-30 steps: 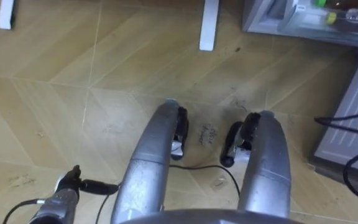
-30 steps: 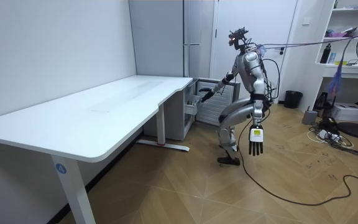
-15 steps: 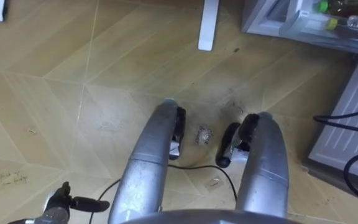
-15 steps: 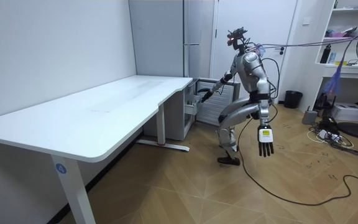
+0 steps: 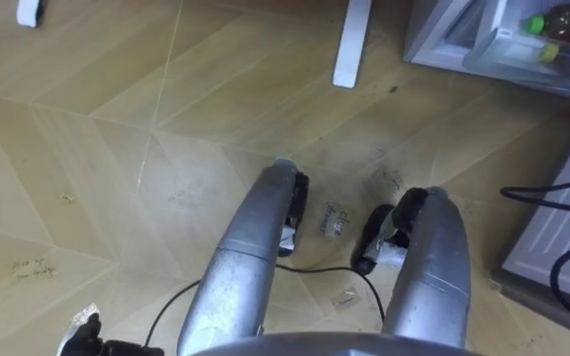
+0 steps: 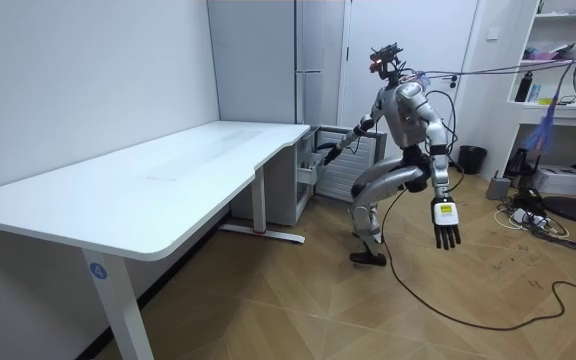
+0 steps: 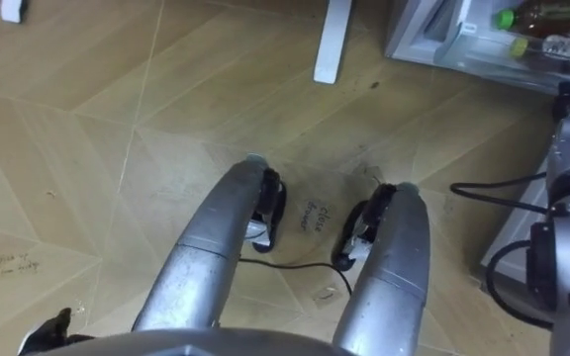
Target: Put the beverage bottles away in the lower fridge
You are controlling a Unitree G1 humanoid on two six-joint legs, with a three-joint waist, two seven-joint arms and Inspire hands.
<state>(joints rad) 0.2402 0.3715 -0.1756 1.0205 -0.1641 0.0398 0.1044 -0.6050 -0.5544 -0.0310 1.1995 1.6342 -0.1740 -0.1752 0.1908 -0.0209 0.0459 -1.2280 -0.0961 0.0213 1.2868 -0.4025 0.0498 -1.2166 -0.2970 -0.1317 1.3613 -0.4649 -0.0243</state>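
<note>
Now the left hand hangs farther toward the room view's right than a second ago, swung out from the hip. In the eye views it has slid down to the 7 o'clock corner over the floor. Its fingers are straight and spread, pointing down, holding and touching nothing. The robot stands where it stood, knees bent before the open lower fridge, just past the end of the white bench. The right hand reaches to the fridge's open front; whether it grips anything there I cannot tell. The drinks lie inside the lower fridge, at 1 o'clock from the robot's feet: a green-capped bottle of amber liquid and, just below it, a clear yellow-capped bottle.
</note>
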